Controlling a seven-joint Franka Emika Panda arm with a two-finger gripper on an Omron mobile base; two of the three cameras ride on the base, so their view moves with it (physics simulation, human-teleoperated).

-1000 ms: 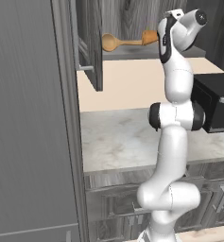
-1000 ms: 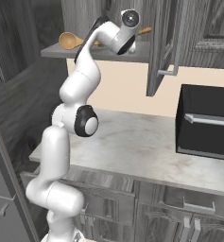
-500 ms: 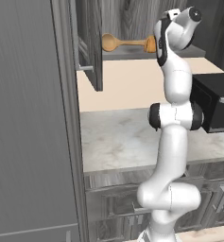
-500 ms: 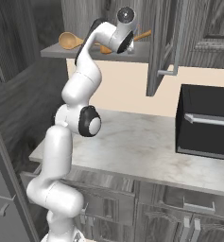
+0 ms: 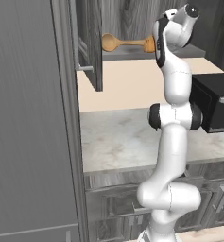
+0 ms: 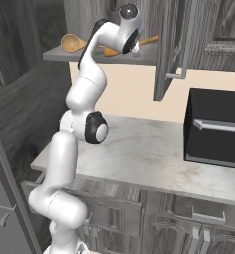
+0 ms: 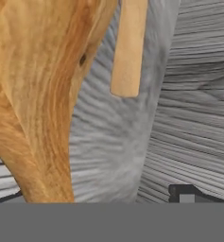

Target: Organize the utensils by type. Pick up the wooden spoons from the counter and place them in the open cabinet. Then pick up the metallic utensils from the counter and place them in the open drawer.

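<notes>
Arm reaches up to cabinet (image 6: 171, 44) shelf; jaws open, gripping nothing. Two wooden spoons (image 5: 125, 44) lie on shelf, one close below gripper (image 6: 131, 47). Counter (image 6: 139, 154) below.

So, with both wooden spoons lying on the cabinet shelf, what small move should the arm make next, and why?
Probably draw the gripper straight back out of the cabinet. Its jaws look open, and both wooden spoons lie on the shelf, one very close in the hand view. Retreating straight should avoid knocking them.
</notes>
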